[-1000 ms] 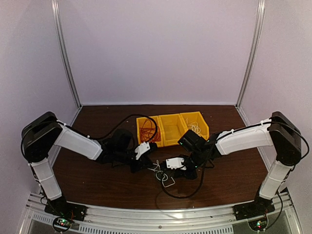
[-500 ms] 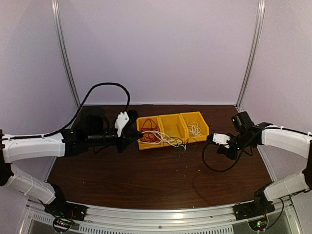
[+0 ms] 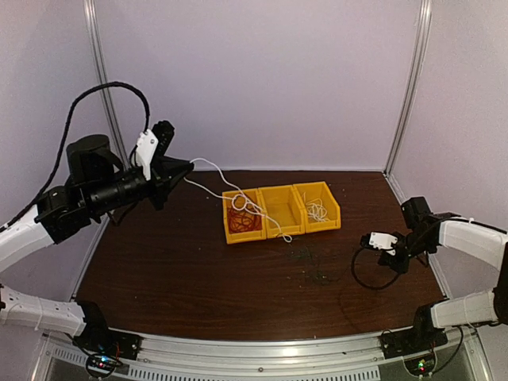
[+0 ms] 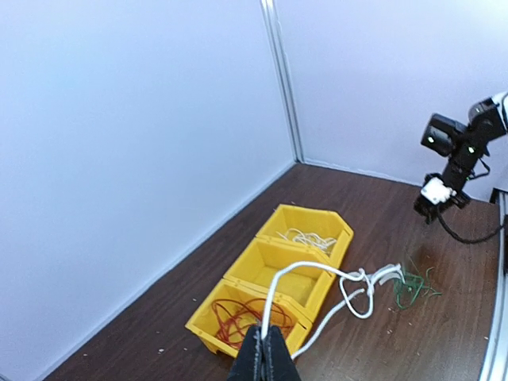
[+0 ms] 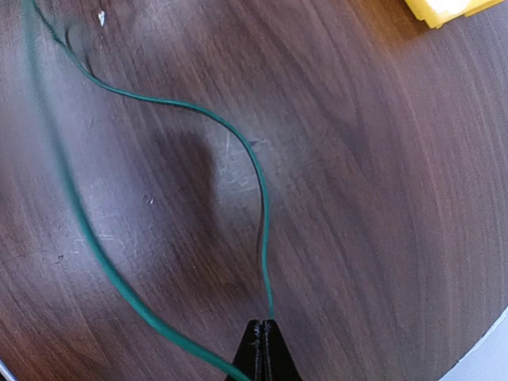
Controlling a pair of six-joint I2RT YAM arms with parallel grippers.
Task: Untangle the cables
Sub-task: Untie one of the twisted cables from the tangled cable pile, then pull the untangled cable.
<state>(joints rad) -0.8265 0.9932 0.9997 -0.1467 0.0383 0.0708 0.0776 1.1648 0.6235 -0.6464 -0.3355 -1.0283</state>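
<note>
My left gripper [image 3: 190, 167] is raised high at the back left, shut on a white cable [image 3: 238, 198]. The cable sags from it over the yellow bins [image 3: 280, 193] and ends in the air in front of them. In the left wrist view the gripper [image 4: 266, 337] pinches the white cable [image 4: 274, 298], which has a knotted loop [image 4: 363, 279] further along. A small clump of green wire [image 3: 311, 260] lies on the table. Low at the right, my right gripper [image 3: 370, 239] is shut; its wrist view shows the gripper [image 5: 266, 327] holding a thin green wire [image 5: 258, 167].
The row of three yellow bins holds red wires [image 3: 242, 221] in the left one and white wires [image 3: 317, 210] in the right one; the middle bin [image 4: 286, 274] looks bare. A black loop [image 3: 371, 275] of the arm's own cable hangs from the right gripper. Walls enclose the table.
Both grippers left the table's middle. The left one rose up and back to the left, drawing the white cable out. The right one moved to the right with the green wire.
</note>
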